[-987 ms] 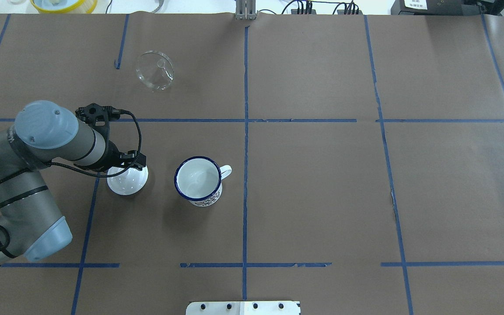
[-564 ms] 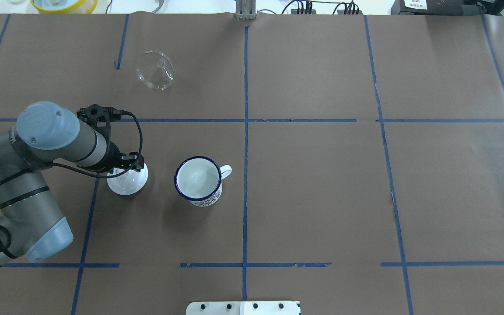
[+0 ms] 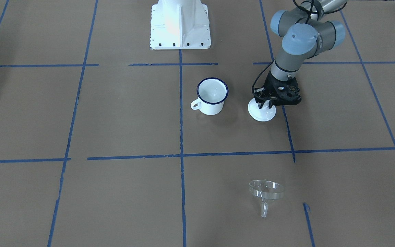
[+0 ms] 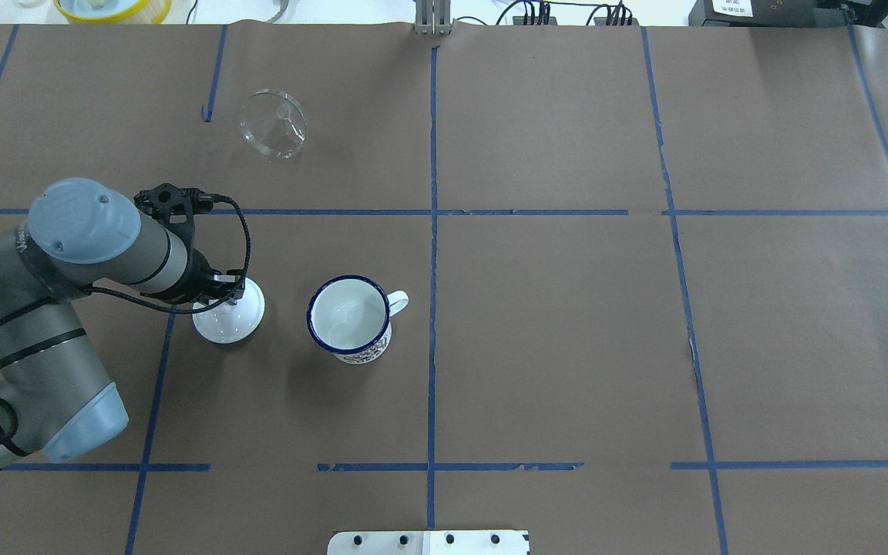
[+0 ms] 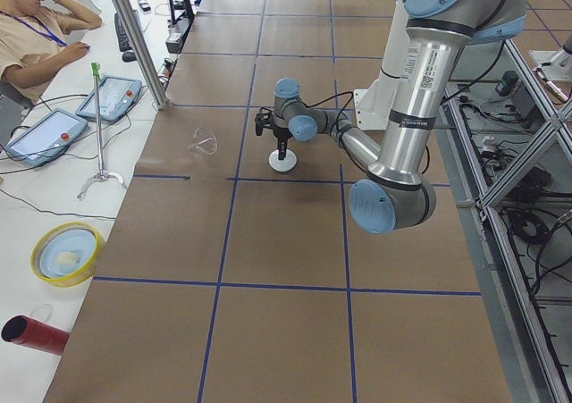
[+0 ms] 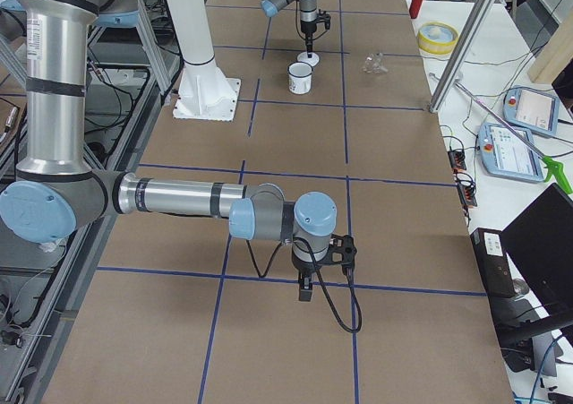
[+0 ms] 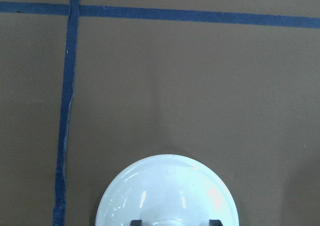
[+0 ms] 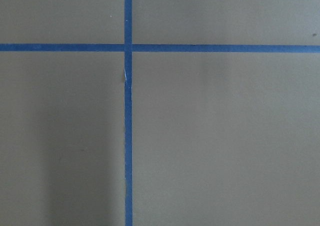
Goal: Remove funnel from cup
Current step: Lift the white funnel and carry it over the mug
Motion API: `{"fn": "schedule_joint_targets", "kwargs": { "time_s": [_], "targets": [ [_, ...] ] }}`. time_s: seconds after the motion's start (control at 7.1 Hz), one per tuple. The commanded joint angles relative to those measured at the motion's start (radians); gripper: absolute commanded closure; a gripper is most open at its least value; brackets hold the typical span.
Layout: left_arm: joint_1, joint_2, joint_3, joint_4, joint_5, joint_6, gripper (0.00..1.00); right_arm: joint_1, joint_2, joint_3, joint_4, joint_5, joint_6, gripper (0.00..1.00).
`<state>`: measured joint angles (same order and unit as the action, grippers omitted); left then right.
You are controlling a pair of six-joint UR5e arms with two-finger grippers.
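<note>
Now, funnel (image 3: 266, 192): lying far from cup (image 3: 212, 109)
Left gripper (image 3: 265, 106): parted astride lid (image 3: 261, 116) knob
Right gripper (image 6: 305, 287): empty above the table; open or closed, cannot tell

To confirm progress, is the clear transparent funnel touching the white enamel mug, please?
Apart: the overhead view shows the clear funnel and white enamel mug separated by brown paper.

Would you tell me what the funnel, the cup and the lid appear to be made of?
Funnel: clear plastic or glass; the table shows through it. Cup: probably enamelled metal, glossy white with a thin dark blue rim. Lid: glossy white, with highlights; enamel or ceramic, unclear.
</note>
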<state>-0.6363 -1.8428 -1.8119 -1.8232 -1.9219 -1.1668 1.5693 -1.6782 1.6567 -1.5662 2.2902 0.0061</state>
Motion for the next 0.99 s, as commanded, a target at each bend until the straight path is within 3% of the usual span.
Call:
{"fn": "schedule_joint_targets", "kwargs": {
  "time_s": [0.0, 0.28, 0.42, 0.7, 0.85],
  "targets": [
    [-0.008, 0.002, -0.035, 0.022, 0.001, -0.002, 1.00, 0.000, 0.000, 0.000, 0.000, 0.000, 0.000, 0.00],
    [-0.017, -0.068, -0.206, 0.300, -0.006, -0.004, 1.00, 0.000, 0.000, 0.000, 0.000, 0.000, 0.000, 0.00],
    [-0.017, -0.167, -0.240, 0.438, -0.056, -0.064, 1.00, 0.000, 0.000, 0.000, 0.000, 0.000, 0.000, 0.00],
    [0.003, -0.374, -0.181, 0.548, -0.060, -0.282, 1.00, 0.000, 0.000, 0.000, 0.000, 0.000, 0.000, 0.00],
    [0.010, -0.468, -0.084, 0.545, -0.060, -0.360, 1.00, 0.000, 0.000, 0.000, 0.000, 0.000, 0.000, 0.00]
  ]
}}
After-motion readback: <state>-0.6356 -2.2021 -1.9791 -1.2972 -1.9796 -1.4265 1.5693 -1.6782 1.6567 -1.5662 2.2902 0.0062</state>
